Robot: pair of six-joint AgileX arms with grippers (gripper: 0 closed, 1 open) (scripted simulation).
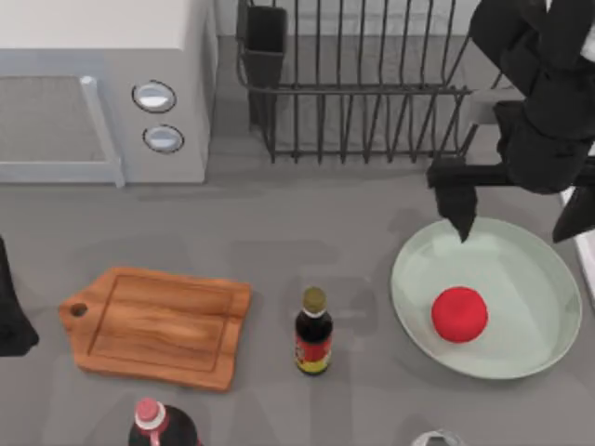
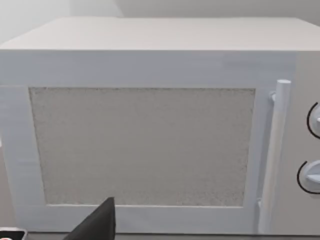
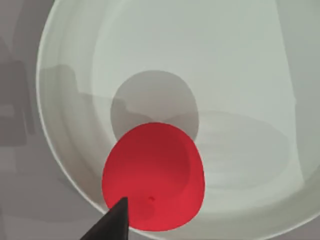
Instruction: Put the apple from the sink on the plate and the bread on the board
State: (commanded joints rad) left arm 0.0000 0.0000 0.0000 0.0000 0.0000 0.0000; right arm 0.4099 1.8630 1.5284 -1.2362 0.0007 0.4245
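The red apple (image 1: 459, 314) lies on the pale mint-green plate (image 1: 521, 269) at the right of the table, a little toward the plate's front. My right gripper (image 1: 514, 223) hangs open over the plate's back rim, apart from the apple. In the right wrist view the apple (image 3: 155, 175) sits on the plate (image 3: 225, 75) just beyond one dark fingertip (image 3: 112, 225). The wooden board (image 1: 158, 325) lies bare at the front left. A strip of the sink's white rim (image 1: 586, 251) runs along the right edge. The bread is out of view. My left arm (image 1: 11, 311) is parked at the left edge.
A white microwave (image 1: 102, 84) stands at the back left, facing my left wrist camera (image 2: 150, 145). A black dish rack (image 1: 353, 84) stands behind the plate. A dark sauce bottle (image 1: 313, 333) stands between board and plate. A bottle with a pink-red cap (image 1: 149, 415) is at the front.
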